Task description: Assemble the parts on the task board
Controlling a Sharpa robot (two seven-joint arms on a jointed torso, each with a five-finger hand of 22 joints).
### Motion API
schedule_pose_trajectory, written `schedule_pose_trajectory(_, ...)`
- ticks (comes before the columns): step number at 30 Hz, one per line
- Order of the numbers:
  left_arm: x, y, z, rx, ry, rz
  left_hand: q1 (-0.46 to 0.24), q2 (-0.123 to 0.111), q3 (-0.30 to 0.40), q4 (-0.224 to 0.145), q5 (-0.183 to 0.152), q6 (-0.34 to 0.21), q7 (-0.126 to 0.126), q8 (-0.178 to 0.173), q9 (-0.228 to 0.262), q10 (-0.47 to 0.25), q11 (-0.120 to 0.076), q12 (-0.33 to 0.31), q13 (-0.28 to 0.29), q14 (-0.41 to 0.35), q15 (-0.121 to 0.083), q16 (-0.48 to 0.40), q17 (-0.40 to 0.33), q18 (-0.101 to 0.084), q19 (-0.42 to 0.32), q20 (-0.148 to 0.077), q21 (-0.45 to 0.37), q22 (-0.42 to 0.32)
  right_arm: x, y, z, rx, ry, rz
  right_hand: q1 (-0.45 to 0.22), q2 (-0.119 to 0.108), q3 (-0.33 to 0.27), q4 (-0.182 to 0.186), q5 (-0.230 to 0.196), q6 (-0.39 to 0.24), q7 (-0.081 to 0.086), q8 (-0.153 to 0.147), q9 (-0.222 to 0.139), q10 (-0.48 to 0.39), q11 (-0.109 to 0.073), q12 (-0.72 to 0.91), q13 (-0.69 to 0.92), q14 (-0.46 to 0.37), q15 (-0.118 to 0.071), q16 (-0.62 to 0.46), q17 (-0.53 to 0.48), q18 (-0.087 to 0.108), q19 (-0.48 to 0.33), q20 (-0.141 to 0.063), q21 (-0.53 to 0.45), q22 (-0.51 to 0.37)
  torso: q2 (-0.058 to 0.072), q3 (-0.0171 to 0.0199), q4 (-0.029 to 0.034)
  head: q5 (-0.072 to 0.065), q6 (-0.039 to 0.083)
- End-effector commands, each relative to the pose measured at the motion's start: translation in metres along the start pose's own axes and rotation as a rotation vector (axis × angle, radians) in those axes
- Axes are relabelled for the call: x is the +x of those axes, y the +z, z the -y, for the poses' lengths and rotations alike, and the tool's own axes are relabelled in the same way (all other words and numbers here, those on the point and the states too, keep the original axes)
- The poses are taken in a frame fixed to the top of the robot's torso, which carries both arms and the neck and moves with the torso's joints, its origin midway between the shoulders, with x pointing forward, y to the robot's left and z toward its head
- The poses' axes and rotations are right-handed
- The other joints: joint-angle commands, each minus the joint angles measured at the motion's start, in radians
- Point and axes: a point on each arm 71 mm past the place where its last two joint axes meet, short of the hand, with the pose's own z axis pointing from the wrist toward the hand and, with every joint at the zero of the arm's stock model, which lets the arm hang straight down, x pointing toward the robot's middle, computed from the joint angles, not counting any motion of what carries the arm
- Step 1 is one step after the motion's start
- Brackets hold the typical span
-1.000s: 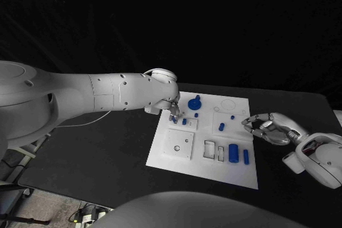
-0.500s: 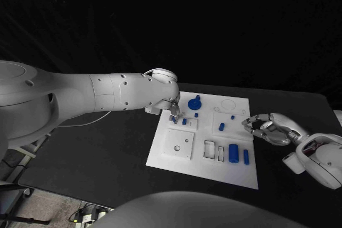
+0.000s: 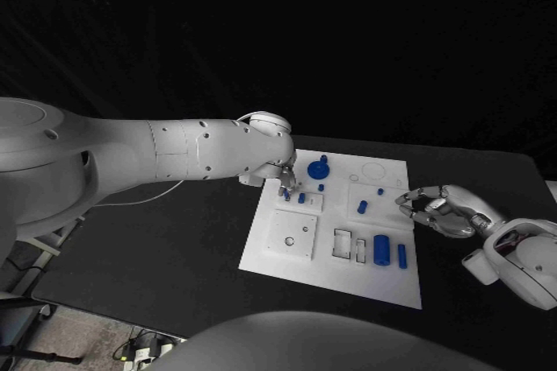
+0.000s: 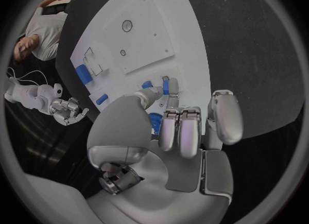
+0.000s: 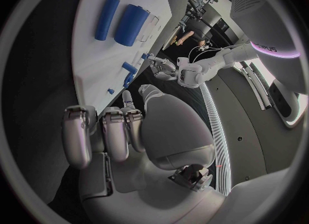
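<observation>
The left robot hand [image 3: 280, 173] is reaching over the board's [image 3: 302, 262] far left part, its fingertips pinching a small blue peg [image 4: 166, 86] above the board surface. The right robot hand [image 3: 435, 209] is hovering just off the board's right edge, fingers curled in, holding nothing. Two blue cylinders [image 3: 381, 245] are lying side by side near the board's right edge, a round blue knob [image 3: 317, 170] is standing at its far side, and several small pegs are sitting between. The board is lying on the black desk [image 3: 174, 234].

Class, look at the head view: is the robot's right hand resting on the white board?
No. The right hand hovers beside the board, off its right edge, holding nothing.
</observation>
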Motion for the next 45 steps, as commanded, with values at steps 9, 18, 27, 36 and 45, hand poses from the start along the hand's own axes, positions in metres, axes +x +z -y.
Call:
schedule_pose_trajectory(9, 0.004, 0.002, 0.002, 0.002, -0.021, 0.02, -0.005, 0.016, 0.01, 0.0, 0.005, 0.003, -0.007, 0.008, 0.004, 0.108, -0.008, 0.002, 0.263, 0.105, -0.006, 0.003, 0.263, 0.019, -0.001, -0.006, -0.008, 0.18, 0.001, -0.001, 0.0, -0.001, -0.001, -0.003, -0.004, -0.005, 0.006, 0.0, 0.002, 0.0, 0.002, 0.006, 0.001, 0.111, 0.003, -0.004, 0.261, 0.106, 0.009, 0.003, 0.263, 0.003, 0.004, 0.002, -0.004, 0.221, 0.001, -0.0007, -0.0001, 0.0, 0.0)
schedule_pose_trajectory(18, 0.009, 0.004, 0.001, -0.002, -0.009, 0.02, -0.006, 0.016, 0.014, -0.002, 0.007, 0.003, -0.008, 0.01, 0.005, 0.108, -0.008, 0.002, 0.263, 0.105, -0.006, 0.003, 0.263, 0.021, -0.004, -0.007, -0.016, 0.178, 0.001, -0.001, 0.0, -0.002, -0.001, -0.002, -0.004, -0.005, 0.006, 0.0, 0.002, 0.0, 0.002, 0.006, 0.001, 0.111, 0.003, -0.004, 0.261, 0.106, 0.009, 0.003, 0.263, 0.003, 0.004, 0.002, -0.004, 0.221, 0.001, -0.0005, 0.0002, 0.002, 0.0)
schedule_pose_trajectory(27, 0.01, 0.004, -0.001, -0.006, 0.0, 0.02, -0.006, 0.017, 0.02, -0.007, 0.009, 0.002, -0.008, 0.013, 0.008, 0.108, -0.009, 0.002, 0.263, 0.105, -0.007, 0.003, 0.263, 0.021, -0.004, -0.007, -0.018, 0.178, 0.001, -0.001, 0.0, -0.001, -0.001, -0.002, -0.004, -0.005, 0.006, 0.0, 0.002, 0.0, 0.002, 0.006, 0.001, 0.111, 0.003, -0.004, 0.261, 0.106, 0.009, 0.003, 0.263, 0.003, 0.004, 0.002, -0.004, 0.221, 0.0, -0.0003, 0.0003, 0.004, 0.0)
schedule_pose_trajectory(36, 0.012, 0.002, -0.002, -0.002, 0.007, 0.018, -0.007, 0.015, 0.03, -0.019, 0.011, 0.004, -0.009, 0.02, 0.012, 0.108, -0.01, 0.002, 0.263, 0.105, -0.008, 0.003, 0.263, 0.022, -0.004, -0.008, -0.022, 0.177, 0.002, -0.001, 0.0, 0.0, -0.001, -0.002, -0.004, -0.005, 0.006, 0.0, 0.002, 0.0, 0.002, 0.006, 0.001, 0.111, 0.003, -0.004, 0.261, 0.106, 0.009, 0.003, 0.263, 0.003, 0.004, 0.002, -0.004, 0.221, 0.001, -0.0007, 0.0001, 0.006, 0.0)
schedule_pose_trajectory(45, 0.01, 0.001, 0.0, 0.02, -0.036, 0.058, 0.004, 0.007, 0.058, -0.058, 0.012, 0.018, -0.017, 0.053, 0.032, 0.108, -0.017, 0.002, 0.263, 0.105, -0.014, 0.003, 0.263, 0.02, 0.002, -0.013, -0.016, 0.18, 0.002, -0.001, 0.0, -0.001, 0.0, -0.002, -0.004, -0.005, 0.006, 0.0, 0.002, 0.0, 0.002, 0.006, 0.001, 0.111, 0.003, -0.004, 0.261, 0.106, 0.009, 0.003, 0.263, 0.003, 0.004, 0.002, -0.004, 0.221, 0.002, -0.001, 0.0003, 0.005, 0.0)
